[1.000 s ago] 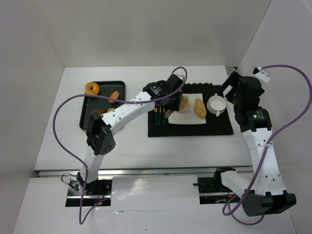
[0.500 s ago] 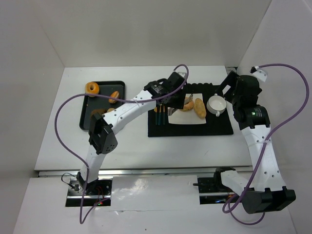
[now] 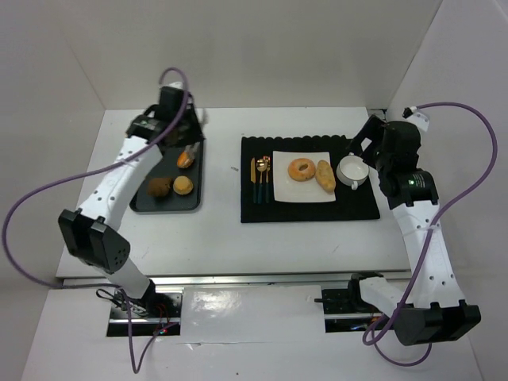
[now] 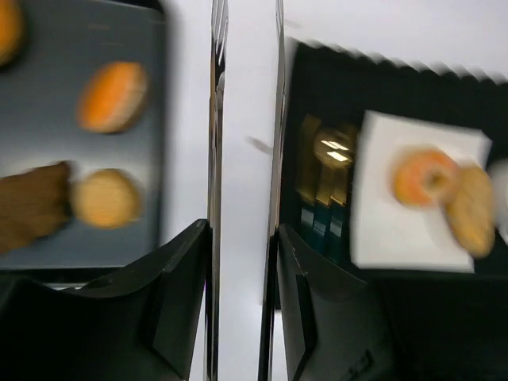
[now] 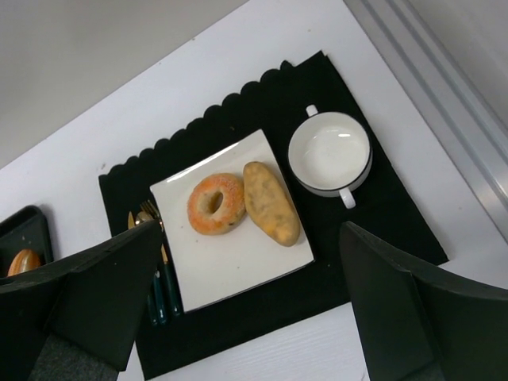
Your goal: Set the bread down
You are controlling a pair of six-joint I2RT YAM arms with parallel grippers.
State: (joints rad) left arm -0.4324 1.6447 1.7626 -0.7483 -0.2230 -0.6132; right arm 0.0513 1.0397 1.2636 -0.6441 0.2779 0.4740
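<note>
**Left fingers beside the tray, three buns in reach**

- The left fingers (image 4: 216, 143) stand close together with a thin strip of table (image 3: 238, 246) showing between them. They are slightly parted and hold nothing.
- The right fingers (image 5: 87, 302) are spread wide and empty, up over the right end of the black mat (image 3: 357, 208), near the white cup (image 3: 353, 170).
- Bread already on the white plate (image 3: 287, 192): a glazed ring (image 3: 302, 169) and an oval roll (image 3: 325, 175), touching or nearly so. The roll's long axis runs roughly front to back in the top view.
- Bread not yet moved, on the dark tray (image 3: 136, 205): an orange bun (image 3: 185, 159), a tan bun (image 3: 183, 186) and a dark-brown bun (image 3: 160, 186).
- Key relation: from the left wrist, all three buns lie to the left of the fingers, and the plate lies to their right. From above, the orange bun is the nearest to the left wrist. It looks slightly oval and lies at a slant across the tray.
- We judge the left arm far the nearer for the next pick. The right arm is well apart from the tray.
- Hard to read: the left wrist view is smeared, so bun outlines are soft. An orange piece is cut off at that view's top-left corner, and we cannot tell what it is. From above, the left arm covers the tray's far corner.
- The gold cutlery (image 3: 260, 178) lies on the mat just left of the plate.
</note>
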